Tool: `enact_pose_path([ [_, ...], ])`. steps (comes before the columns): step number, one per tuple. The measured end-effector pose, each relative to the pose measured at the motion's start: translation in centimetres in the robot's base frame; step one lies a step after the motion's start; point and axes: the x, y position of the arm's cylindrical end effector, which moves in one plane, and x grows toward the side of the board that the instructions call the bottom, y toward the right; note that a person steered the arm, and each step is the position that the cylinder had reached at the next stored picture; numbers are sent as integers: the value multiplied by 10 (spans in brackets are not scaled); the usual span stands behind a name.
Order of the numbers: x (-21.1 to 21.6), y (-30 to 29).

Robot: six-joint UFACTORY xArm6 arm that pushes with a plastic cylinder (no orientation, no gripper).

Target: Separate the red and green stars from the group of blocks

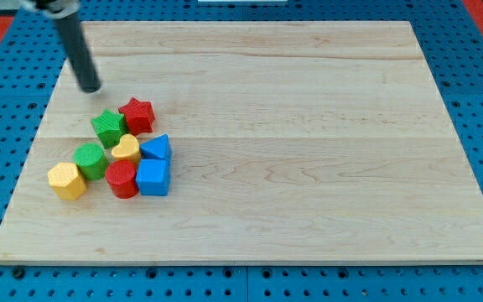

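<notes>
A red star point(137, 115) and a green star point(107, 127) sit side by side, touching, at the top of a cluster of blocks on the left of the wooden board point(309, 126). Below them lie a yellow heart point(127, 149), a blue triangular block point(156, 149), a green round block point(90, 160), a red round block point(122, 178), a blue cube point(153, 178) and a yellow hexagonal block point(66, 180). My tip point(90, 87) stands above and to the left of the stars, a short gap from the green star.
The board lies on a blue pegboard surface point(7, 101). Its left edge runs close to the yellow hexagonal block.
</notes>
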Motion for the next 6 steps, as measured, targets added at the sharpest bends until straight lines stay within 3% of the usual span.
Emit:
enact_pose_path([
  [1,59,-14],
  [2,95,20],
  [4,17,178],
  [5,-30,235],
  [6,-49,253],
])
